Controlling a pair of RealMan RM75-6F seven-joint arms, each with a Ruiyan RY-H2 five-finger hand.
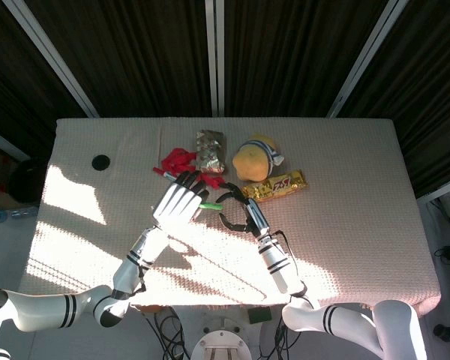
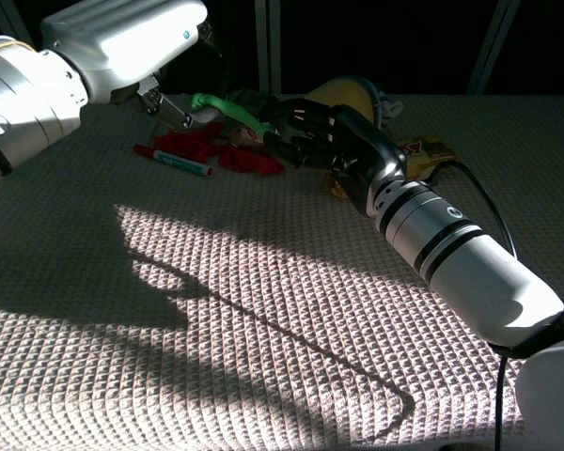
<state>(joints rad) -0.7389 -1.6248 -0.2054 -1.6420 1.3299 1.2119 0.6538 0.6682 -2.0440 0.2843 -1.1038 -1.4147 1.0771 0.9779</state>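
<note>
My white left hand [image 1: 180, 201] hovers over the table's middle and pinches a green strip [image 1: 210, 205] by one end; in the chest view its fingers [image 2: 174, 108] grip the green strip [image 2: 227, 105] above the cloth. My black right hand [image 1: 236, 211] faces it from the right, fingers half curled and apart. In the chest view the right hand [image 2: 324, 141] has its fingertips at the strip's free end; whether they touch it I cannot tell.
Behind the hands lie a red marker [image 2: 174, 162], a red crumpled piece [image 1: 176, 159], a foil packet [image 1: 210, 150], a yellow plush toy [image 1: 256, 159] and a gold snack bar [image 1: 276, 185]. A black disc [image 1: 100, 161] sits far left on the woven cloth [image 1: 345, 225].
</note>
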